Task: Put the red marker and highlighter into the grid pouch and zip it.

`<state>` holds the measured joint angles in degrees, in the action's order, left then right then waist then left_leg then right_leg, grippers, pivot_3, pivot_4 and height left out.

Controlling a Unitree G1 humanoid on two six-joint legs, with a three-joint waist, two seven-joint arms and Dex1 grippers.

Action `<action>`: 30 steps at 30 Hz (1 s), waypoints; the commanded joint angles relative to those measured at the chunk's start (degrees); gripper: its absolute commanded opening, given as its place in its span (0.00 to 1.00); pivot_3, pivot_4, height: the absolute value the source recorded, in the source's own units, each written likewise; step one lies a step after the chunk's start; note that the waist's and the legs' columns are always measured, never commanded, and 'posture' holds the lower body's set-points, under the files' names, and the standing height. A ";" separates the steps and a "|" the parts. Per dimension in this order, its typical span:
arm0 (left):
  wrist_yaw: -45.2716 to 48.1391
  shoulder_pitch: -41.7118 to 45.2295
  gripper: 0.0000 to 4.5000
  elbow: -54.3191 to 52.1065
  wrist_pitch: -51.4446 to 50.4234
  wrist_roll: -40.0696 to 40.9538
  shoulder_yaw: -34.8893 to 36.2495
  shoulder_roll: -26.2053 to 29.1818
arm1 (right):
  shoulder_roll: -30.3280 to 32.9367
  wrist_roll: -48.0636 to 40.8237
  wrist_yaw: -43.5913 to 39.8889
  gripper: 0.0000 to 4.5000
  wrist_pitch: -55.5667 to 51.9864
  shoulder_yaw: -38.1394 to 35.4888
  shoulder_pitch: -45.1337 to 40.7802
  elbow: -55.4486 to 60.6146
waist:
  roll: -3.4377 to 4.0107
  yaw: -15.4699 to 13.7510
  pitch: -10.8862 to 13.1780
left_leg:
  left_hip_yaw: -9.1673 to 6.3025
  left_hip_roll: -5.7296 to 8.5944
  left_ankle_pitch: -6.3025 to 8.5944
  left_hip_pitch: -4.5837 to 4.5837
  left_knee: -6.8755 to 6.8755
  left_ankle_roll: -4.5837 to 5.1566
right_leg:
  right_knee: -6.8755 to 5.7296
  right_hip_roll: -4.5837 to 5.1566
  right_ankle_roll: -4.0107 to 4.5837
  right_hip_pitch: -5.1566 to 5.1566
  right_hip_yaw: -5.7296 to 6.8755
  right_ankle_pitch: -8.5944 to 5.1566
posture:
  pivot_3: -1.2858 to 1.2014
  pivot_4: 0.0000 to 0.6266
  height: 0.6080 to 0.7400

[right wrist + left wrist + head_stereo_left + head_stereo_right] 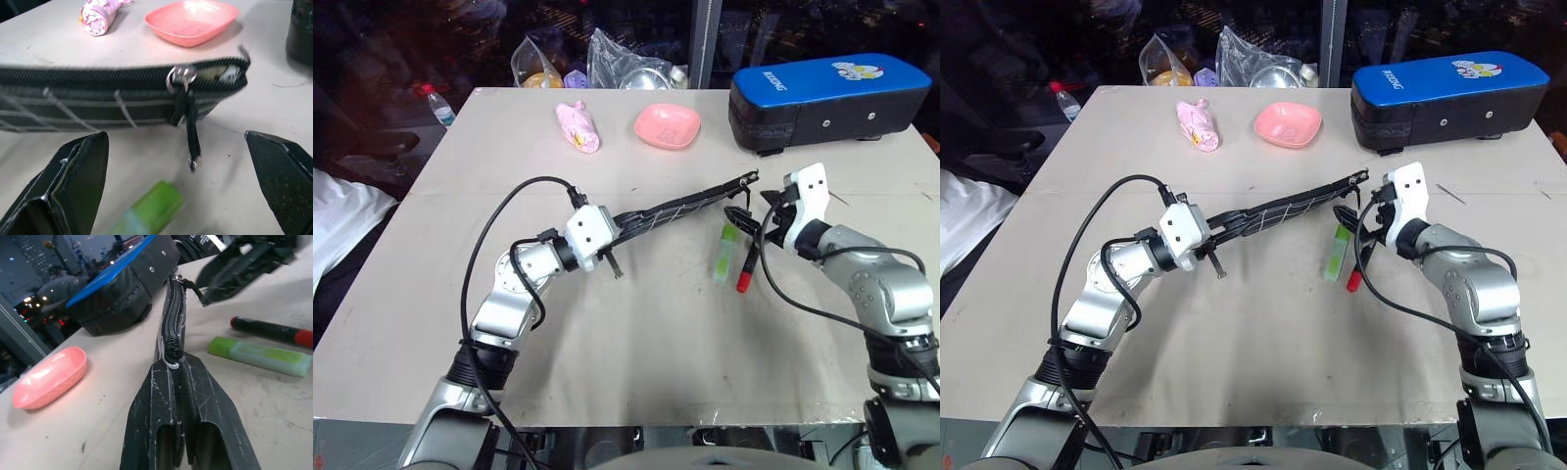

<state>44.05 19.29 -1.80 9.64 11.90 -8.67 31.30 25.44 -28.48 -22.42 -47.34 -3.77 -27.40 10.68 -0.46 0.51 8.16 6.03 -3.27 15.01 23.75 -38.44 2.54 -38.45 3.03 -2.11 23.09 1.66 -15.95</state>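
Note:
My left gripper [617, 228] is shut on one end of the grid pouch [680, 208] and holds it edge-up above the table, zipper on top. At the pouch's far end the dark zipper pull [189, 131] hangs down. My right gripper [752, 210] stands open just in front of that end, its fingers [83, 166] wide apart on either side of the pull and touching nothing. The light-green highlighter [724, 253] and the red marker [747, 266] lie side by side on the table under that end of the pouch. In the left wrist view both lie to one side of the pouch.
A big blue-topped black case [822, 98] stands at the back right. A pink dish [668, 125] and a pink wrapped bundle [578, 127] lie at the back middle. Plastic bags [626, 61] and a bottle [438, 104] sit beyond the table's far edge.

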 commanded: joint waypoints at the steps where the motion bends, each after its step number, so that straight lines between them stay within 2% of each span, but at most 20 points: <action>1: 0.67 -0.66 0.01 -2.74 1.41 -0.72 0.98 0.15 | -0.10 -1.06 -0.12 1.00 -1.28 -1.88 -2.06 -0.08 | 0.00 0.00 0.00 | 0.01 0.00 0.00 0.02 0.00 0.00 | 0.00 0.00 0.00 0.03 0.00 0.00 | 0.52 0.24 0.98; 4: 0.99 -1.00 0.01 -2.56 1.96 -1.45 1.03 -0.02 | -0.04 -1.10 -0.69 1.00 -1.81 -1.67 -3.07 -0.89 | 0.00 0.00 0.00 | 0.03 -0.01 0.00 0.03 0.01 0.00 | 0.00 0.01 0.00 0.03 -0.01 0.00 | 0.52 0.24 0.98; 5: 1.04 -1.10 0.00 -2.54 2.08 -1.61 1.06 -0.06 | -0.09 -1.15 -0.85 0.89 -1.91 -1.64 -3.35 -1.08 | 0.01 0.04 0.00 | 0.04 -0.01 0.00 0.03 0.01 0.00 | 0.00 0.01 0.00 0.03 -0.03 0.00 | 0.52 0.24 0.98; 6: 1.05 -1.14 0.00 -2.49 2.17 -1.75 1.08 -0.12 | -0.01 -1.11 -1.03 0.83 -2.05 -1.52 -3.58 -1.28 | 0.01 0.06 0.00 | 0.04 0.00 0.00 0.02 0.00 0.00 | 0.00 0.01 0.00 0.03 -0.04 0.00 | 0.52 0.24 0.98; 7: 1.03 -1.14 0.00 -2.42 2.23 -1.86 1.11 -0.20 | 0.10 -0.97 -1.20 0.73 -2.07 -1.37 -3.75 -1.47 | 0.01 0.07 0.00 | 0.04 0.00 0.00 0.02 0.00 0.01 | -0.01 0.01 0.00 0.03 -0.05 0.00 | 0.52 0.24 0.98; 13: 1.42 -1.66 0.00 -2.15 2.81 -2.26 1.24 -0.08 | 0.88 0.52 -2.93 0.04 -0.67 -0.13 -3.77 -2.38 | 0.00 0.08 0.00 | 0.03 -0.01 0.01 0.01 0.01 0.01 | -0.04 0.01 0.00 0.04 -0.04 0.00 | 0.52 0.24 0.98; 14: 1.58 -1.77 0.00 -2.14 2.94 -2.34 1.27 0.00 | 0.98 0.81 -3.23 0.01 -0.47 0.07 -3.70 -2.46 | 0.00 0.09 0.00 | 0.04 -0.01 0.01 0.02 0.01 0.01 | -0.04 0.01 0.00 0.04 -0.04 0.00 | 0.52 0.24 0.98; 21: 1.90 -1.77 0.00 -1.34 3.39 -2.84 1.51 -0.14 | 1.05 3.00 -4.85 0.01 1.28 1.66 -3.53 -3.27 | 0.01 0.09 0.00 | 0.04 -0.01 0.00 0.01 0.01 0.01 | -0.04 0.01 0.00 0.04 -0.04 0.00 | 0.52 0.24 0.98; 30: 0.82 -2.52 0.00 -0.86 4.30 -4.53 1.12 -1.20 | 3.98 6.55 -13.98 0.01 7.38 9.25 -3.48 0.56 | 0.01 0.08 0.01 | 0.03 -0.02 0.01 0.01 0.01 0.01 | -0.04 0.01 0.00 0.05 -0.03 0.00 | 0.52 0.24 0.98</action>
<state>45.69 16.65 -1.70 12.78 7.82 -8.43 30.35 29.13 -21.69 -34.72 -41.40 4.76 -30.07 8.22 -0.45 0.60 8.16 6.06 -3.29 15.01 23.77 -38.43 2.55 -38.50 3.03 -2.11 23.14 1.64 -15.95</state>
